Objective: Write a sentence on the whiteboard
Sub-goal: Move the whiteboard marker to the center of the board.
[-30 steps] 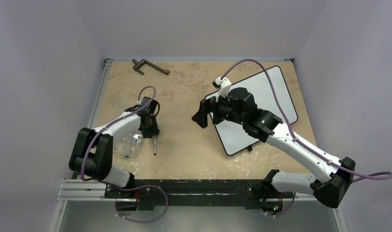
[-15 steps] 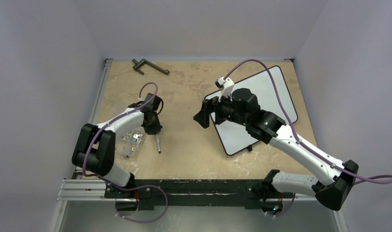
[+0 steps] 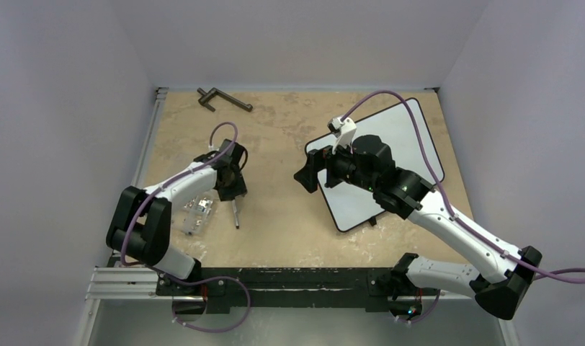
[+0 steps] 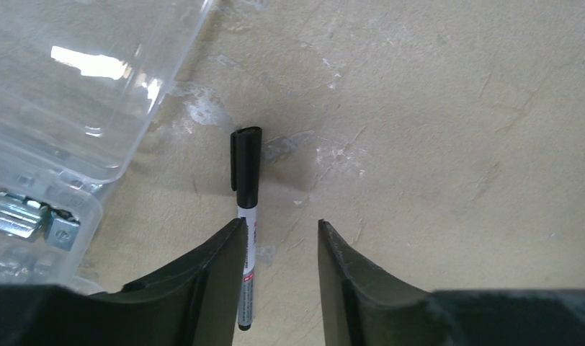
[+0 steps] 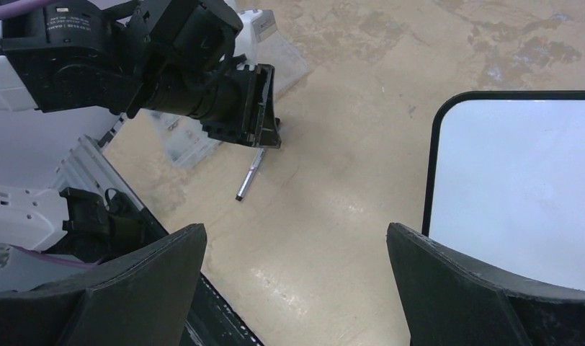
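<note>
Bearing desk (image 3: 297, 238): hard and bare around the whiteboard, so a nudged marker could roll or skid on it.
Whiteboard (image 5: 520, 180): lies on the desk with no sentence on the part in view; unpinned, so pen pressure might shove it.
Right pincer (image 5: 293, 238): spread wide and empty, over the whiteboard's left edge; it may crowd the writing arm.
Left pincer (image 4: 281, 225): partly open, gripping nothing, well left of the whiteboard, low over the marker.
Box (image 4: 95, 86): clear, beyond the marker from the whiteboard; a stray finger might clip it.
Marker (image 4: 246, 173): capped, lying under one finger's inner edge, not between the jaws; closing now would likely pinch it askew or flick it away.
</note>
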Robot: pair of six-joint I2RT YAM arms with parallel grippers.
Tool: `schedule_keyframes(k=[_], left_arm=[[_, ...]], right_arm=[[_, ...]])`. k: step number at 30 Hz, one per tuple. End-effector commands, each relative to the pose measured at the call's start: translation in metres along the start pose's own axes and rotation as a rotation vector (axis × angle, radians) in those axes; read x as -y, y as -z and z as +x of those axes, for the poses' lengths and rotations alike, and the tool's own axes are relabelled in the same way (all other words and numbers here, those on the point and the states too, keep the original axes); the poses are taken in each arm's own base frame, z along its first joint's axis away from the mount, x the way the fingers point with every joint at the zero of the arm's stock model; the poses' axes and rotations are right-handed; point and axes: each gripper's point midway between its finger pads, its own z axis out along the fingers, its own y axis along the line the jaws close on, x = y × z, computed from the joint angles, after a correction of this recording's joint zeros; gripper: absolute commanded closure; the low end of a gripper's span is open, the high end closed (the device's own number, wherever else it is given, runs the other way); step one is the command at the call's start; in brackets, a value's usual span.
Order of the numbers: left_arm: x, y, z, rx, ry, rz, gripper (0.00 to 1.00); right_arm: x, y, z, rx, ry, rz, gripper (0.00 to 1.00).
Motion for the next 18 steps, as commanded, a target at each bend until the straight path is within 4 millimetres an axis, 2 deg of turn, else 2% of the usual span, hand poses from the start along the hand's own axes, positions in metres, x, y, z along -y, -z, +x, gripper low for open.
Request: schedule_keyframes(k=[1, 3, 6, 14, 18], left_arm=[[-0.009, 0.013, -0.009, 0.068, 0.033, -0.032, 0.55], [-0.013, 0.011, -0.006, 0.063, 0.037, -0.043, 0.51], [-0.016, 0.004, -0.001, 0.044, 0.037, -0.064, 0.5], [-0.013, -0.002, 0.002, 0.027, 0.035, -0.058, 0.66], [-0.004, -0.008, 0.007, -0.01, 0.036, -0.023, 0.71]], right_arm=[[-0.002, 0.0, -0.004, 0.019, 0.008, -0.004, 0.01], [-0.002, 0.0, -0.003, 0.016, 0.008, -0.005, 0.01], [-0.001, 0.0, 0.0, 0.011, 0.007, -0.005, 0.01], [0.002, 0.003, 0.002, 0.011, 0.009, 0.006, 0.01], [0.002, 0.003, 0.002, 0.011, 0.011, 0.008, 0.01]])
